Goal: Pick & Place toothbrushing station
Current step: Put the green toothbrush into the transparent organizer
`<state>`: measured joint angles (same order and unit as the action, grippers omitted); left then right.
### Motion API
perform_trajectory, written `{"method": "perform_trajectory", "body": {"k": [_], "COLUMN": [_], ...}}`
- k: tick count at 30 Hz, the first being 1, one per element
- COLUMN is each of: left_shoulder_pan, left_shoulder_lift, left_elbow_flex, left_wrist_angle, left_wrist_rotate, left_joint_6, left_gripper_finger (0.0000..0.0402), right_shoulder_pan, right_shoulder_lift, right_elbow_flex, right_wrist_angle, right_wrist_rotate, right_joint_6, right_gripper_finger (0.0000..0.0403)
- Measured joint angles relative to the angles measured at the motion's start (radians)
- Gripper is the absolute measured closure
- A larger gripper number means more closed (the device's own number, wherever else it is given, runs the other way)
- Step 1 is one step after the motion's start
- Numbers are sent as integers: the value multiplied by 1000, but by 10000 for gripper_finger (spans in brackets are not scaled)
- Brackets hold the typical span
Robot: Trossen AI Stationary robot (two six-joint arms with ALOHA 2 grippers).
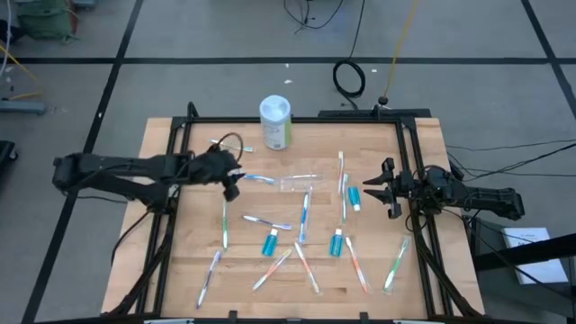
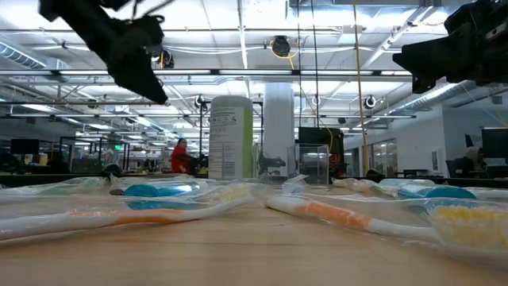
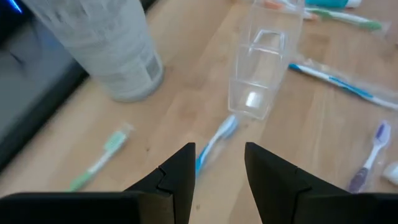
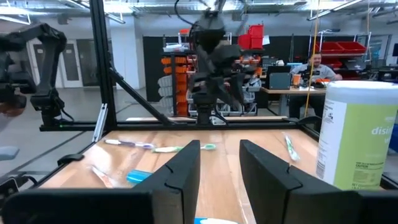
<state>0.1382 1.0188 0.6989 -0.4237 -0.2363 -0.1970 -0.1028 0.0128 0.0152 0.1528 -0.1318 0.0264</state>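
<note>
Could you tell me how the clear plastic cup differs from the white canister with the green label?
The clear plastic cup lies on its side mid-table; the white canister stands upright near the far edge. The cup is see-through and unlabelled; the canister is opaque with a green label. The canister looks bulkier. Neither is held by a gripper.

Canister [image 1: 275, 121] upright at table's [image 1: 180, 270] far edge, left of centre. Cup [image 1: 298, 183] lying on its side mid-table, nearer than canister. Toothbrushes [image 1: 224, 224] and tubes [image 1: 269, 242] scattered flat across middle and near half. Left gripper [image 1: 232, 173] above table left of cup; right gripper [image 1: 378, 191] toward right edge.
</note>
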Motion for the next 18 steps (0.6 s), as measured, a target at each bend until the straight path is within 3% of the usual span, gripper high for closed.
{"method": "perform_trajectory", "body": {"k": [3,8,13,18], "left_shoulder_pan": [97,258,426,538], "left_shoulder_lift": [41,138,278,400], "left_elbow_flex": [0,-2,-2,-2], "left_wrist_angle": [7,59,178,218], "left_wrist_rotate": [98,141,347,367], "left_joint_6": [44,155,291,378], "left_gripper_finger": [256,256,256,256], "right_shoulder_pan": [0,0,0,0], "right_shoulder_lift": [0,0,0,0], "right_elbow_flex": [0,0,0,0], "right_wrist_angle": [0,0,1,1], "right_wrist_rotate": [0,0,2,3], "right_joint_6": [-10,-13,-57,-69], "right_gripper_finger": [298,298,298,298]}}
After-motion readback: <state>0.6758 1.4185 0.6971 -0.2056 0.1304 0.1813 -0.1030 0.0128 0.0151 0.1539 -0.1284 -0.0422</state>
